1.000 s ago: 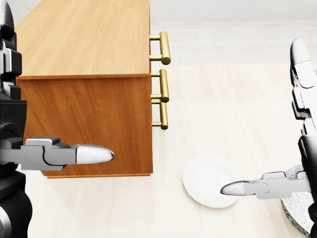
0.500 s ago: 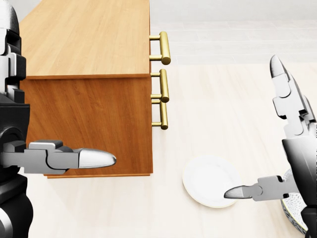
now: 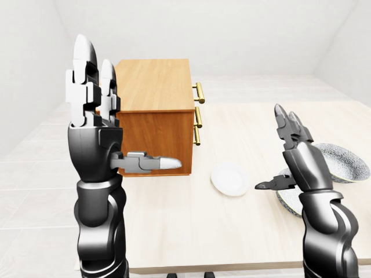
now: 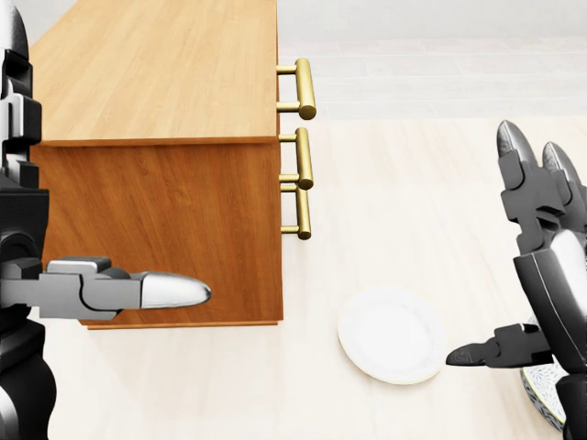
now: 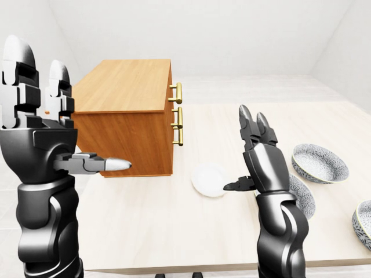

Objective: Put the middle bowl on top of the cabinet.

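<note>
Right-eye view showed both hands raised over the table [image 5: 174,226], holding nothing. The left hand [image 5: 42,130] stood left of the cabinet [image 5: 124,87], fingers upright, thumb stuck out to the right, spread wide. The right hand [image 5: 264,156] hung just right of the plate [image 5: 208,179], fingers up, thumb pointing left, also spread. The middle bowl [image 5: 304,197] lay on the table, partly hidden by that hand's wrist, between a far bowl [image 5: 320,163] and a near bowl [image 5: 364,226].
</note>
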